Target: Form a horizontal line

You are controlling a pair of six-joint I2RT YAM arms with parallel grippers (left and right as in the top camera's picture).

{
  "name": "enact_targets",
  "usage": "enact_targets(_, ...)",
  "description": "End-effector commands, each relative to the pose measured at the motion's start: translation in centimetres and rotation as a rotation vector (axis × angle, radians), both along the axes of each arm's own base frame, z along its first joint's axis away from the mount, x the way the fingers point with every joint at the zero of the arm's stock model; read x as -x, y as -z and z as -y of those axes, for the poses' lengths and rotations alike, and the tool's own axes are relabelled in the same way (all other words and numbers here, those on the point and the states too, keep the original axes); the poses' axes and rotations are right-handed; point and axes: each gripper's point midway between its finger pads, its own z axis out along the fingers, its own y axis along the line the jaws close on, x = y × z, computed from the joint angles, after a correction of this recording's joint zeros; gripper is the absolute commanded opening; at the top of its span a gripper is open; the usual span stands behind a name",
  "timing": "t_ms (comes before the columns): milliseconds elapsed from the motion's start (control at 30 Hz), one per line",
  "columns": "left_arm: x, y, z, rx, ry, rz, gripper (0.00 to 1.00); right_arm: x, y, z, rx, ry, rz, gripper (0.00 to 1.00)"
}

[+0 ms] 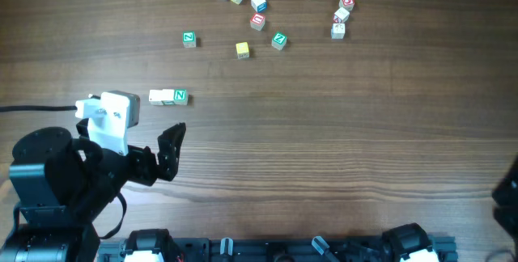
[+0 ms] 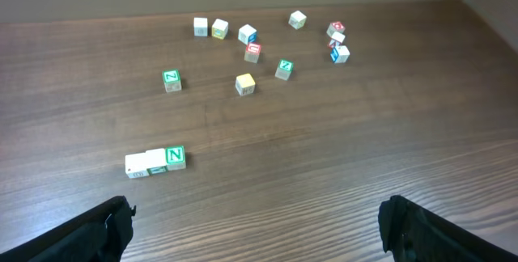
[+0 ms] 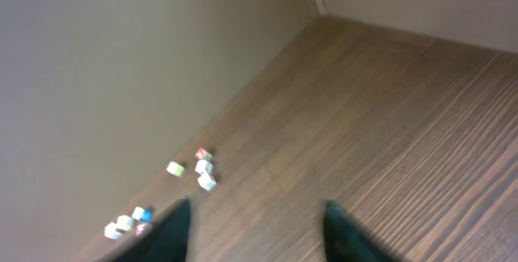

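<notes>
The horizontal line [image 1: 167, 96] is a short row of three touching pale cubes on the left of the table; its right end cube carries a green letter. It also shows in the left wrist view [image 2: 155, 161]. My left gripper [image 1: 166, 150] hangs open and empty, nearer the front edge than the row; its two black fingers [image 2: 255, 230] stand wide apart with bare wood between them. My right gripper [image 3: 255, 230] is open and empty, off at the far right edge, its view blurred.
Several loose letter cubes lie scattered at the back: a green-faced one [image 1: 188, 40], a yellow one [image 1: 242, 49], a green one [image 1: 278, 40], a red one [image 1: 257, 21], a small cluster [image 1: 341, 18]. A black cable runs along the left edge.
</notes>
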Motion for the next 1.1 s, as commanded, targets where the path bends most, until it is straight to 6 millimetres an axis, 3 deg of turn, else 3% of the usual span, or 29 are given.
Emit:
enact_targets(0, 0.1, 0.3, 0.0, -0.002, 0.002, -0.005, 1.00, 2.2, 0.2, 0.9, -0.008, 0.021, 0.036, 0.88)
enact_targets(33, 0.1, 0.3, 0.0, -0.002, 0.002, -0.005, 1.00, 2.5, 0.5, 1.0, -0.005, 0.022, 0.027, 1.00)
enact_targets(200, 0.1, 0.3, 0.0, -0.002, 0.002, -0.005, 1.00, 3.2, 2.2, 1.1, 0.018, 0.019, -0.061, 1.00)
enact_targets(333, 0.1, 0.3, 0.0, -0.002, 0.002, -0.005, 1.00, 3.2, 3.5, -0.4, -0.017, -0.074, -0.115, 1.00)
enact_targets(733, 0.1, 0.3, 0.0, -0.002, 0.002, -0.005, 1.00, 3.2, 3.6, -0.8, -0.027, -0.091, -0.119, 1.00)
enact_targets(1067, 0.1, 0.3, 0.0, -0.002, 0.002, -0.005, 1.00, 3.4, 3.5, -0.1, -0.118, 0.060, -0.041, 1.00)
